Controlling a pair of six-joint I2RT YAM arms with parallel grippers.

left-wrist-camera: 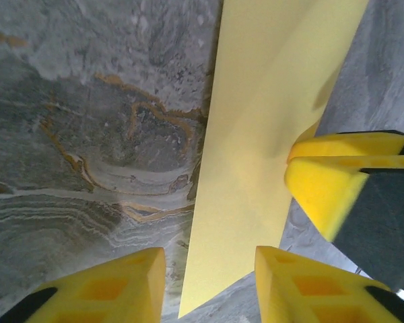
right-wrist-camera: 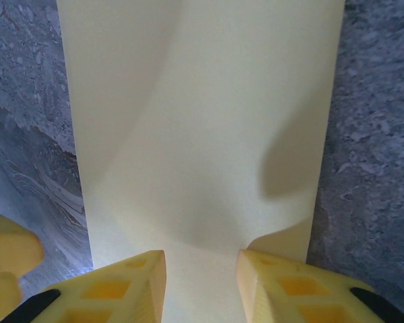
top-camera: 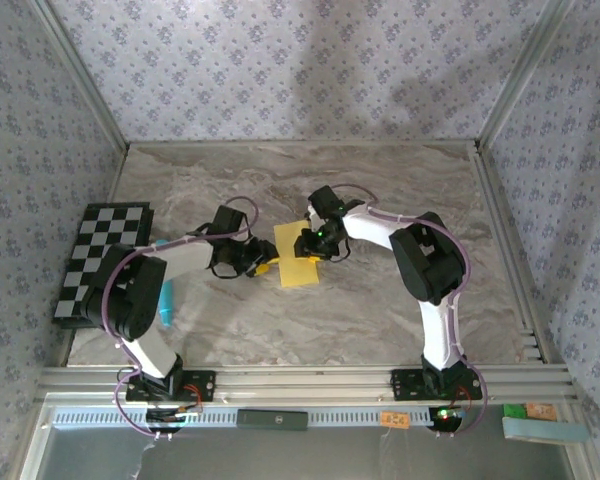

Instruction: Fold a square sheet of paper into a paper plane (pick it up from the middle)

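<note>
Far left of the square sheet of paper (top-camera: 298, 268) we count one checkered board (top-camera: 105, 255), and nearer to it one blue pen (top-camera: 166, 303). Just left of the sheet, the left gripper (left-wrist-camera: 209, 266) stands part open, with the sheet's corner lying loose between its fingers. The single yellow sheet lies between two grippers. On its right side, the right gripper (right-wrist-camera: 202, 269) is half closed, its tips on paper that humps up between them. We cannot tell whether it is pinched.

yellow paper (top-camera: 300, 264), black-and-white checkered board (top-camera: 105, 250), grey marbled table (top-camera: 310, 330)
</note>
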